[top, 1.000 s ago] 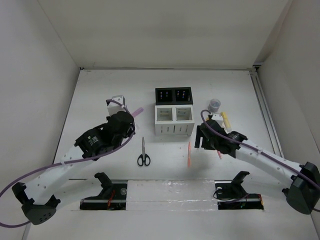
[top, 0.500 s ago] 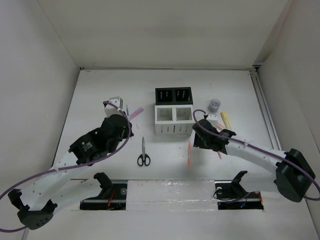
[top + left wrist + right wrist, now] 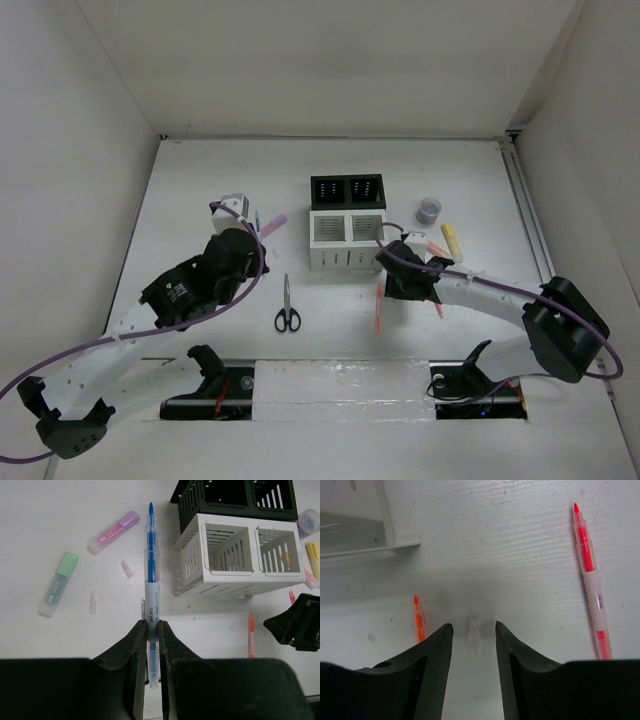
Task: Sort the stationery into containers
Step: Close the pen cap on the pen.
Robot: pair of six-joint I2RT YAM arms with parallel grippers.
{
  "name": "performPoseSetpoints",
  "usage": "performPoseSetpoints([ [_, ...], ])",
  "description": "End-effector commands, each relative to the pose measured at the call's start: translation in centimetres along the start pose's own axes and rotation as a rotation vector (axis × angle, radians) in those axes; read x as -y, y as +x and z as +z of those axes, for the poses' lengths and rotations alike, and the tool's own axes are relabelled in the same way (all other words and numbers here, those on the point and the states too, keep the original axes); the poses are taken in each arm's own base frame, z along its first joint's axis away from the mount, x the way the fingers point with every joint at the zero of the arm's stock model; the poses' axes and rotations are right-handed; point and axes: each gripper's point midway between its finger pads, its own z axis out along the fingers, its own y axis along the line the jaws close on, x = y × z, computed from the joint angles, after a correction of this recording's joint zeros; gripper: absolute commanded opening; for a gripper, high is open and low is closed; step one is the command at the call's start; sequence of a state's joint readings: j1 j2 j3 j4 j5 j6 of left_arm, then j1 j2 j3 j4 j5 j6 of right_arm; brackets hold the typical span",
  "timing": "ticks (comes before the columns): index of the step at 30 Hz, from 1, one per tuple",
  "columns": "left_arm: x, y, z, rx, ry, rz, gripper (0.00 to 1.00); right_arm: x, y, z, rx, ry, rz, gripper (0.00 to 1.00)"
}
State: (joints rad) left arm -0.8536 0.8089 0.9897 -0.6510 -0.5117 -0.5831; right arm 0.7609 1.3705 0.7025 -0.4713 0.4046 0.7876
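My left gripper (image 3: pixel 151 625) is shut on a blue pen (image 3: pixel 151 555), whose tip points to the back, left of the containers; in the top view this gripper (image 3: pixel 242 216) hangs left of them. The white pair (image 3: pixel 192 565) stands in front of the black pair (image 3: pixel 187 500). My right gripper (image 3: pixel 474 626) is low over the table by the white pair's (image 3: pixel 348 262) front right corner. Its jaws stand apart on either side of a small clear cap (image 3: pixel 473 635) without touching it. An orange pen (image 3: pixel 419 620) lies left of the jaws and a red pen (image 3: pixel 590 580) lies to the right.
Scissors (image 3: pixel 287 305) lie in front of the containers. A pink highlighter (image 3: pixel 114 531), a green highlighter (image 3: pixel 59 583) and two clear caps (image 3: pixel 128 569) lie on the left. A yellow highlighter (image 3: pixel 452 241) and a tape roll (image 3: pixel 429 209) lie on the right.
The right arm has come down by the white container's front corner, and its jaws have narrowed around the clear cap. The left arm has shifted slightly, still holding the blue pen.
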Motion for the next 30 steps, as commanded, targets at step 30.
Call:
performPoseSetpoints([
  [30, 0.5, -0.2, 0.3, 0.011, 0.018, 0.007, 0.00, -0.4, 2.3, 0.5, -0.064, 0.006, 0.036, 0.12],
])
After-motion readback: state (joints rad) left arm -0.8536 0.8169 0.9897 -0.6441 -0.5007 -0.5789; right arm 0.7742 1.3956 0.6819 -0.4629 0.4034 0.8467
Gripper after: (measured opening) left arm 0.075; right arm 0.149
